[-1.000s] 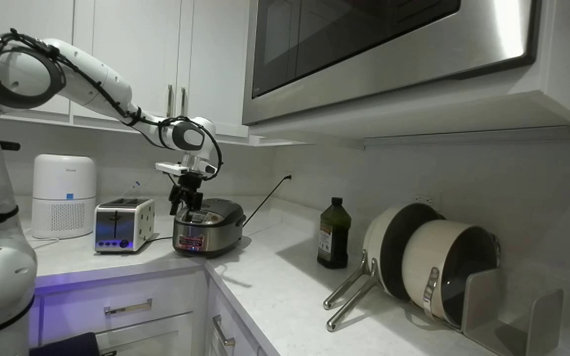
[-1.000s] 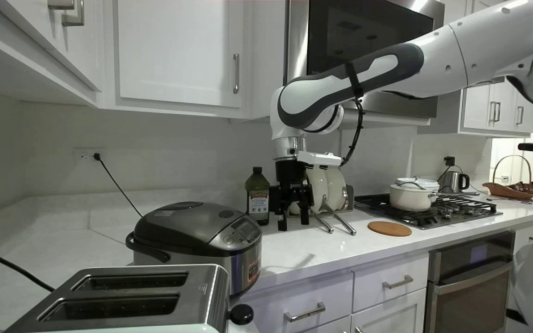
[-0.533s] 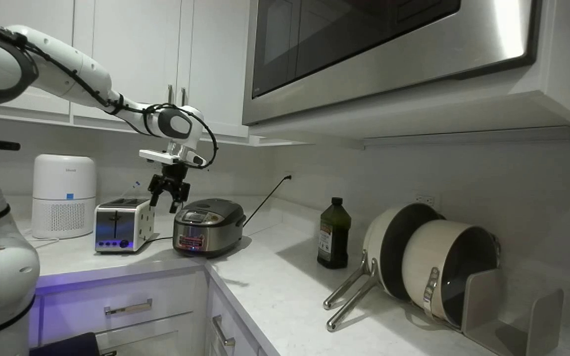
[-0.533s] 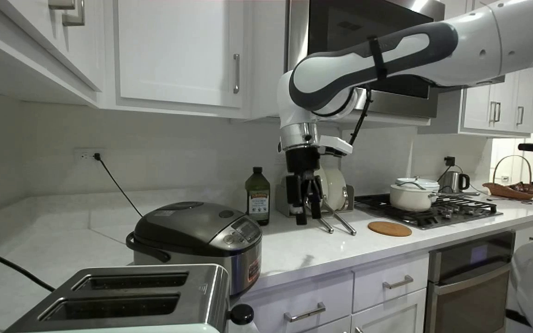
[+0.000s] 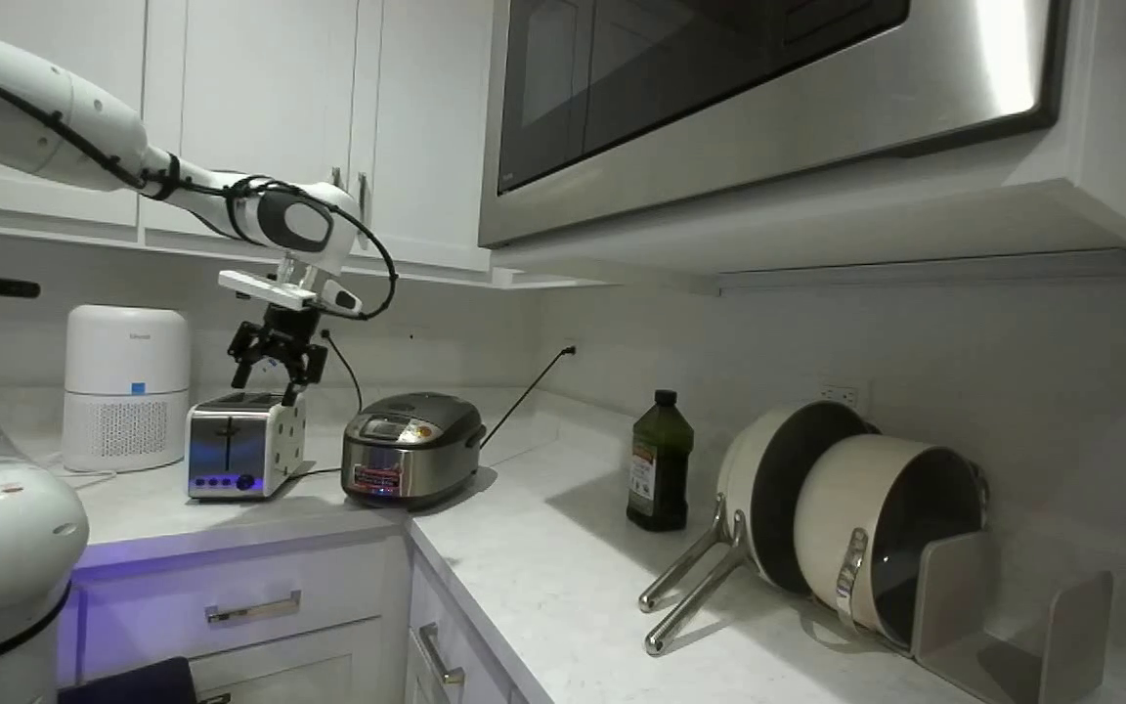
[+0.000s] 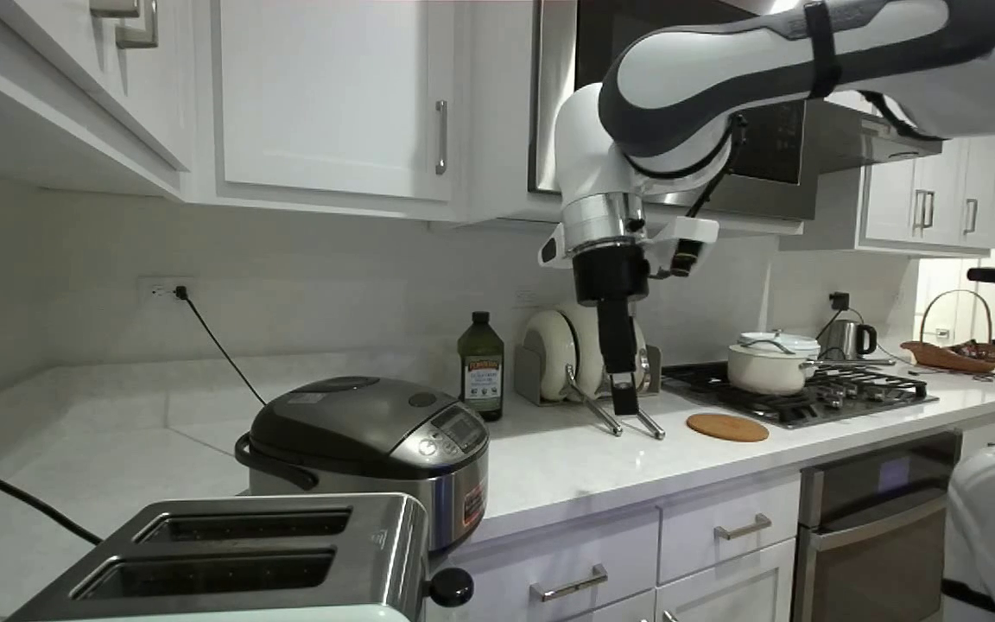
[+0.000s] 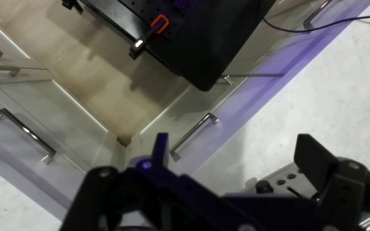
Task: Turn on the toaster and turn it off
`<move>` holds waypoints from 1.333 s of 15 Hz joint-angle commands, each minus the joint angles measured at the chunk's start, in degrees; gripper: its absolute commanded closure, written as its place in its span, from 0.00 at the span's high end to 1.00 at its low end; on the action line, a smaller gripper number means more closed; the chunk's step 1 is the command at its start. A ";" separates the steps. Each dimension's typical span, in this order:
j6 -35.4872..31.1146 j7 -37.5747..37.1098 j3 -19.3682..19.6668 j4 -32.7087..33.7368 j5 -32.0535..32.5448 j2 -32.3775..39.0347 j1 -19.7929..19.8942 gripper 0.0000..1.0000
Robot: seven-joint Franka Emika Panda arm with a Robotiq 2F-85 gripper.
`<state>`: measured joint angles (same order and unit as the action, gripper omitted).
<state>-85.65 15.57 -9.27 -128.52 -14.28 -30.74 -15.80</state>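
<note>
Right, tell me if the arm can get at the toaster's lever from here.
Likely yes: the end effector is open, and nothing visible stands in front of the lever on the toaster; the cooker sits off to one side.

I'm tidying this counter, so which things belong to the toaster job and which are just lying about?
For the job:
toaster
its black lever knob
robot's fingers

Just lying about:
steel cooker
white cylindrical appliance
bottle
racked cookware
wooden disc
stovetop pots
kettle
basket
</note>
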 commanded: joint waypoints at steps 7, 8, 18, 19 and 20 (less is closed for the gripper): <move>-6.63 6.69 -1.15 -11.71 -9.77 -10.82 -6.03 1.00; -7.28 6.61 -1.60 -11.94 -10.17 -11.22 -6.59 1.00; -26.54 4.39 -9.07 -12.44 -11.43 -9.76 -11.65 0.75; -27.96 4.39 -9.53 -12.49 -11.00 -9.26 -12.00 0.72; -29.35 4.29 -10.08 -12.59 -10.55 -8.69 -12.36 0.66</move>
<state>-110.77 20.92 -18.24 -140.66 -25.83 -41.02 -26.89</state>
